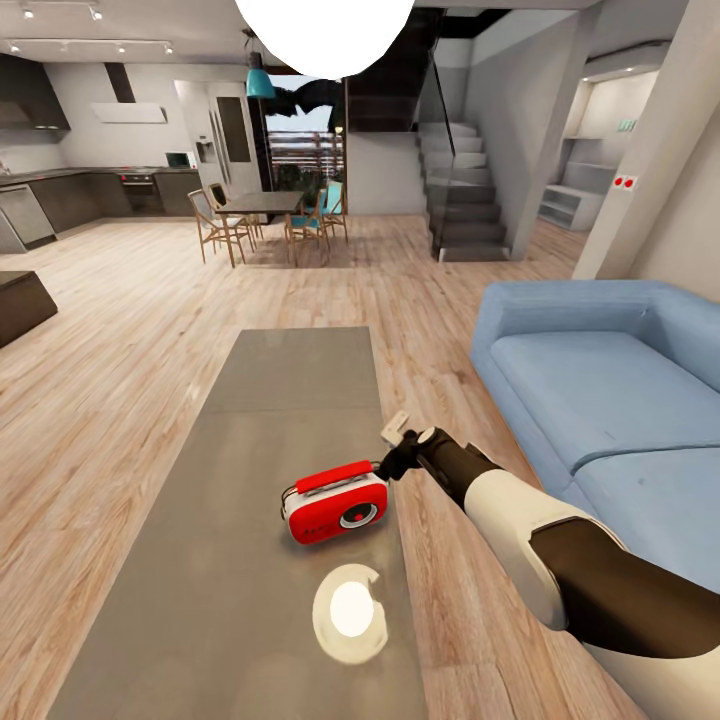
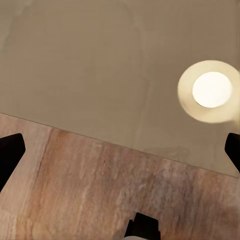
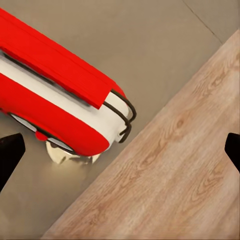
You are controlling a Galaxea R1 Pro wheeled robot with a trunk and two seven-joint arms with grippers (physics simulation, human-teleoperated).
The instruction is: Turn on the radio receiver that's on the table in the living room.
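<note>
The red radio receiver (image 1: 335, 505) with white sides and a red top handle stands on the long grey table (image 1: 290, 380), near the table's right edge, its round dial facing me. My right gripper (image 1: 386, 463) hovers just beside the radio's right end, close above the table's edge. In the right wrist view the radio (image 3: 55, 95) lies ahead of the open right gripper (image 3: 120, 152), with both dark fingertips (image 3: 10, 155) spread wide and nothing between them. The left gripper (image 2: 120, 152) is open too, over the table's edge (image 2: 100, 90) and the wood floor.
A blue sofa (image 1: 600, 380) runs close along the table's right side. The white pendant lamp (image 1: 325, 35) hangs overhead and its bright reflection (image 1: 350, 610) shows on the tabletop. A dark low cabinet (image 1: 20, 305) stands at the left. A dining table with chairs (image 1: 262, 205) and stairs (image 1: 460, 200) are far back.
</note>
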